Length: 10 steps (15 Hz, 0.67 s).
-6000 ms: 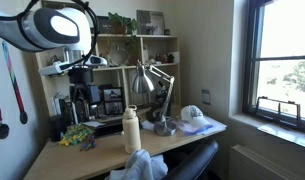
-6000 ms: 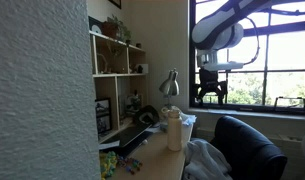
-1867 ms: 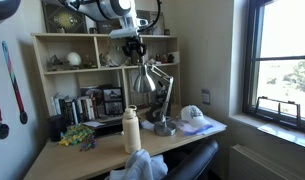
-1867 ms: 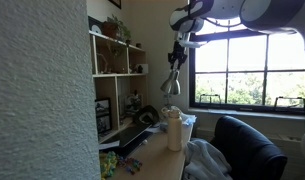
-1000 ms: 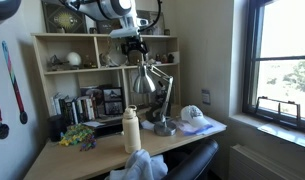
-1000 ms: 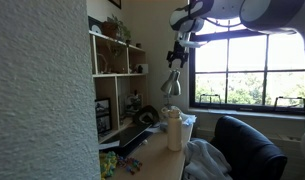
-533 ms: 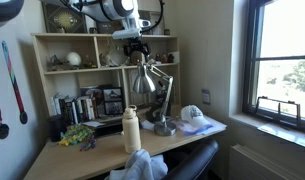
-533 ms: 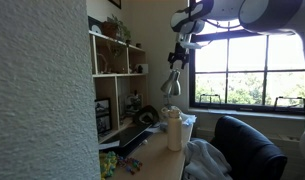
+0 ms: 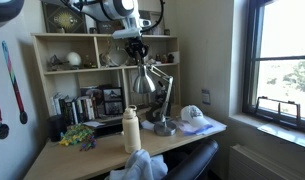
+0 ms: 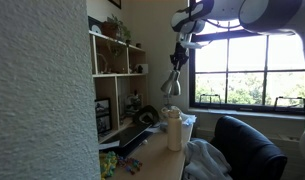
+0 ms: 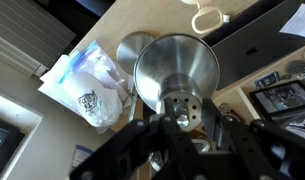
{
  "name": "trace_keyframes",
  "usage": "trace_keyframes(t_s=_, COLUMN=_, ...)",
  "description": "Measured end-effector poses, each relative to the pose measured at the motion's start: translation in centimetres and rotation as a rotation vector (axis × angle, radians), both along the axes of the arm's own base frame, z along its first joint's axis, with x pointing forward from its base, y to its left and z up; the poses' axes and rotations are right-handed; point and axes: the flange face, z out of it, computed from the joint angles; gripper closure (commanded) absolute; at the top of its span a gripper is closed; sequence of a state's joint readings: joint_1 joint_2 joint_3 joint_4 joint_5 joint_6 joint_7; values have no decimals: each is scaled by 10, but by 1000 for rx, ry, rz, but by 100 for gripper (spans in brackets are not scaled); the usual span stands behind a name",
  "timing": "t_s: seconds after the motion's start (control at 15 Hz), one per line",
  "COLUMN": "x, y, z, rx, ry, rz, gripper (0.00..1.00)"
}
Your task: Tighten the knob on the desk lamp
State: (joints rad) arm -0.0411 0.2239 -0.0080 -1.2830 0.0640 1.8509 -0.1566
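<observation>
up by the top shelf, the pincer [image 9: 138, 48] hangs with its fingers pointing straight down, and the desk lamp [image 9: 143, 80] has its shiny cone-shaped shade directly beneath it in both exterior views; the shade's long axis runs nearly upright, narrow neck up towards the pincer and wide mouth opening down towards the desk [image 9: 97, 152], with only a slight tilt. from the shade the thin jointed arms slant down and away from the pincer to the round base, which rests on the desk far below it and off to one side. in the wrist view the pincer [image 11: 188, 130] looks down the shade from above: its jaws are partly closed, one dark finger [image 11: 142, 145] on each side of the lamp's cylindrical neck, the neck between them; whether the pads touch the metal cannot be told. beyond the shade's rim in that view lie the lamp's base and, just beside it, a clear plastic bag [image 11: 87, 80]. a white bottle [image 9: 131, 130] stands upright on the desk well below the pincer, near the lamp's base but apart from it
</observation>
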Motion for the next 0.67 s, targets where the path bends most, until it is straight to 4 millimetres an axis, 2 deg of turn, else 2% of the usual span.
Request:
trace_keyframes(t_s=0.13, x=0, y=-1, z=1, rx=0, ry=-2, rz=-2, gripper=96)
trace_keyframes(t_s=0.2, x=0, y=-2, z=1, rx=0, ry=-2, rz=-3, gripper=92)
trace_keyframes(t_s=0.67, x=0, y=-2, z=1, rx=-10, ry=-4, rz=24, gripper=92)
